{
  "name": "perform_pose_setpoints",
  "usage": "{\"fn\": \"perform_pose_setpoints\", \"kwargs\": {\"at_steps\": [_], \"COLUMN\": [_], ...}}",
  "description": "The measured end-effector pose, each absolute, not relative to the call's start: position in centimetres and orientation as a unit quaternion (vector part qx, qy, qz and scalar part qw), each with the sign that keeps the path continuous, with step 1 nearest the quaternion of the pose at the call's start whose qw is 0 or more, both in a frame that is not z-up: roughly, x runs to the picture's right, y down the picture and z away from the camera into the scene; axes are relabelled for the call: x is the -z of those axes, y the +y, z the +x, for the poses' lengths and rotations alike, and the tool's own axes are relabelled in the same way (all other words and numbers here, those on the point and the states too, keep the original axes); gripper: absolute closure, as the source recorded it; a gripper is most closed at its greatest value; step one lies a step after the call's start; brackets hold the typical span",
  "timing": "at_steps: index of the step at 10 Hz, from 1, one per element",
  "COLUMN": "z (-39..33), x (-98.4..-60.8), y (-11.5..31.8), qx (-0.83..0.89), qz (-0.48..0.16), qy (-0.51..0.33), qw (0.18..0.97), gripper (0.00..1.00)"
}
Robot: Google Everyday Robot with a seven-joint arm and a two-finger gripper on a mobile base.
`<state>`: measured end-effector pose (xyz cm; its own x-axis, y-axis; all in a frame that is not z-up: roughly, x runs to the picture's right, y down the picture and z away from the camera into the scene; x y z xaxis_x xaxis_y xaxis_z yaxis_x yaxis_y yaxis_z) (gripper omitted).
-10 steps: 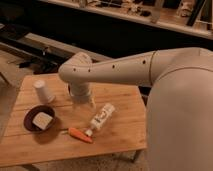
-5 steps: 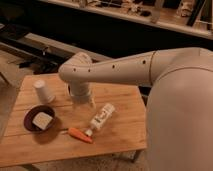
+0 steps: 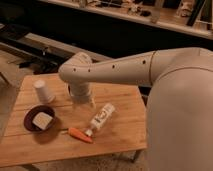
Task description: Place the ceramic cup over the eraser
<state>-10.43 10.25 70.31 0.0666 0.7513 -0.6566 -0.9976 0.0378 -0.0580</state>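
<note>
The ceramic cup (image 3: 44,91) is plain white and stands on the wooden table (image 3: 125,135) near its back left corner. My arm reaches in from the right. Its wrist hangs over the middle of the table, with the gripper (image 3: 83,102) pointing down, just right of the cup and apart from it. The gripper is open and I see nothing held in it. The eraser is hidden from this view.
A dark bowl (image 3: 31,125) holding a pale beige block (image 3: 42,120) sits front left. A white labelled bottle (image 3: 101,117) lies right of the gripper. An orange carrot-like piece (image 3: 80,135) lies in front of it. A dark counter runs behind the table.
</note>
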Motion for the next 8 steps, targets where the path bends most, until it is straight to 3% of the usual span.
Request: {"fn": "perform_pose_setpoints", "kwargs": {"at_steps": [8], "z": [-10.62], "x": [-70.97], "y": [10.38], "qx": [-0.626], "qz": [-0.260], "qy": [0.229], "qw": [0.699], "gripper": [0.35]}}
